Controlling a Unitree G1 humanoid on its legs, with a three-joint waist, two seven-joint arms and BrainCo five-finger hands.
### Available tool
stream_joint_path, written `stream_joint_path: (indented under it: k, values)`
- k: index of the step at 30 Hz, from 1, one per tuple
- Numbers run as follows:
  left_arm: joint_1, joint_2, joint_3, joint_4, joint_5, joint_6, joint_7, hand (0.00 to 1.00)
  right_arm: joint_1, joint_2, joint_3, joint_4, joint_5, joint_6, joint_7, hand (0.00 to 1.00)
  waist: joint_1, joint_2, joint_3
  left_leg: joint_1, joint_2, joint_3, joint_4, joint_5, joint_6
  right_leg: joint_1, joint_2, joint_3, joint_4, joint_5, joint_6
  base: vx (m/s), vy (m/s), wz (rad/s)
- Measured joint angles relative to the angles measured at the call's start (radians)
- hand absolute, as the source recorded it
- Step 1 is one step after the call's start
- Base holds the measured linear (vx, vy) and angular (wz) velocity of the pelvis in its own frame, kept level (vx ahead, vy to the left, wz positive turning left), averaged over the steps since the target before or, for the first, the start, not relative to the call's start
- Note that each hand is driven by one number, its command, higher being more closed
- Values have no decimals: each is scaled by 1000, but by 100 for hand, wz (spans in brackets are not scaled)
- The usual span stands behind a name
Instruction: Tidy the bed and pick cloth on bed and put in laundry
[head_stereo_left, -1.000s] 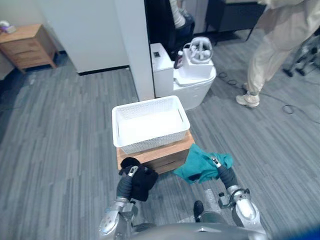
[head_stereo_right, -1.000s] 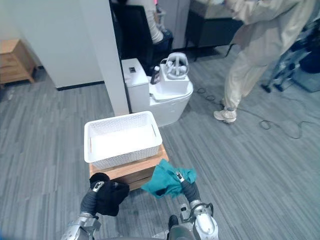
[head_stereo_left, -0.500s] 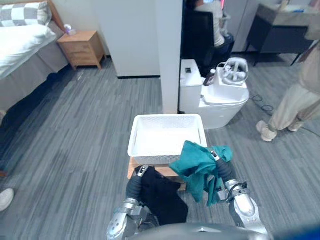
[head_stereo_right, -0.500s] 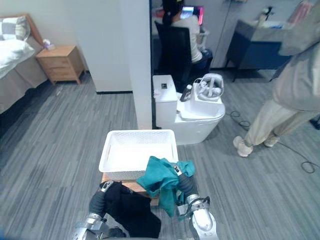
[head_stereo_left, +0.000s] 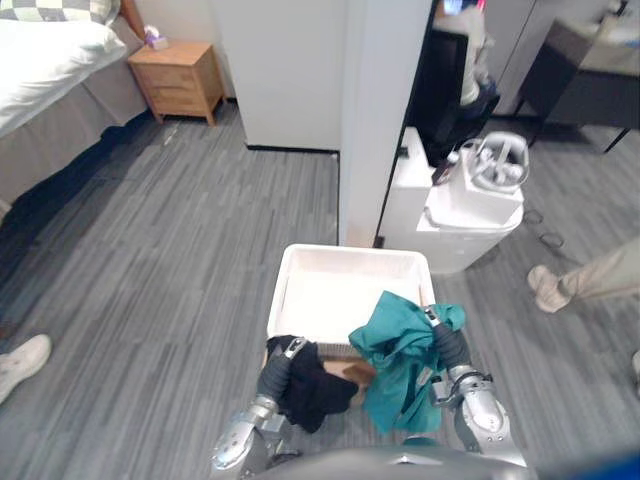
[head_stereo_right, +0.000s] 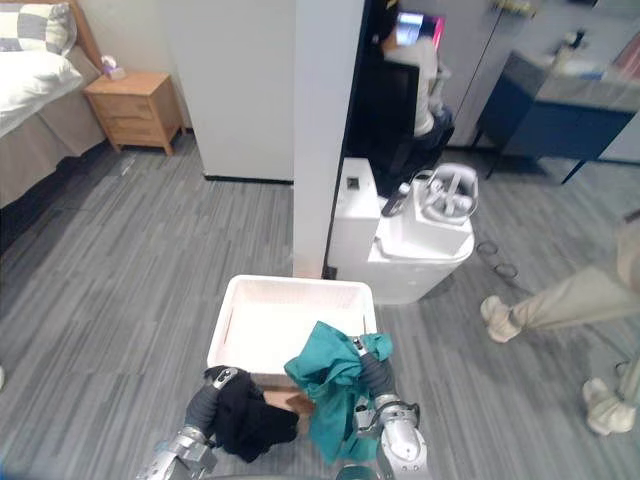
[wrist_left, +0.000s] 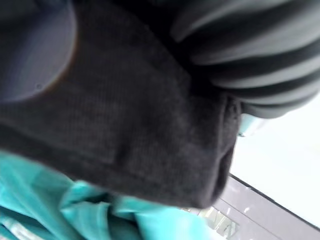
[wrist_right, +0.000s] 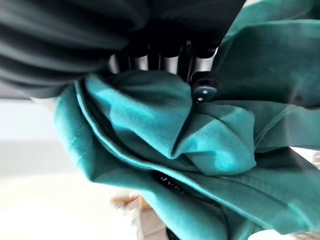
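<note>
Left eye view: the bed (head_stereo_left: 45, 60) lies far left, well apart from the white laundry basket (head_stereo_left: 281, 296). The right hand's (head_stereo_left: 440, 335) fingers (wrist_right: 150, 61) clench the teal cloth (head_stereo_left: 395, 365), which hangs at the basket's near rim. The black cloth (head_stereo_left: 312, 388) hangs from the left hand (head_stereo_left: 290, 350); its fingers clench it.

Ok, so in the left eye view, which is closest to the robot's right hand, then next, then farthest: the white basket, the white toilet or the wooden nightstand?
1. white basket: just ahead of the right hand, slightly to its left.
2. white toilet: farther ahead, beyond the basket.
3. wooden nightstand: far off to the left, beside the bed.
</note>
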Motion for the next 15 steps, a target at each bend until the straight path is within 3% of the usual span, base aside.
stream_joint_path:
  k: [1, 3, 6, 12, 15]
  values:
    - [-5, 3, 1, 12, 0, 4, 2, 100, -7, -7, 3, -22, -8, -5, -2, 100, 1, -13, 5, -3, -7, -6, 25, -16, -9, 18, -10, -3, -23, 4, 13, 115, -146, 7]
    - [6, -22, -3, 4, -2, 8, 21, 100, -54, -64, -24, -62, -32, -6, 1, 100, 5, 29, -3, 10, 25, -10, 32, -28, -26, 63, 22, -5, -86, 27, 10, 106, -88, -6]
    - [18, -50, 2, 3, -3, 6, 38, 100, -141, -137, -84, -130, -26, -5, 41, 100, 14, 56, -12, 19, 40, -9, 16, -26, -32, 106, 45, -7, -166, 63, 9, 72, -54, -4]
    - [16, -54, 2, 3, -3, 6, 39, 100, -392, -218, -150, -258, 25, 27, 114, 100, 30, 42, -22, 44, 31, -10, -35, -6, -27, 139, 38, -7, -228, 93, 23, 12, 12, 2]
    - [6, -57, 1, 3, -3, 6, 36, 100, -523, -243, -132, -257, 25, 82, 141, 100, 38, 28, -31, 45, 14, -14, -59, 9, -19, 140, 25, -8, -239, 102, 31, 10, 48, 9]
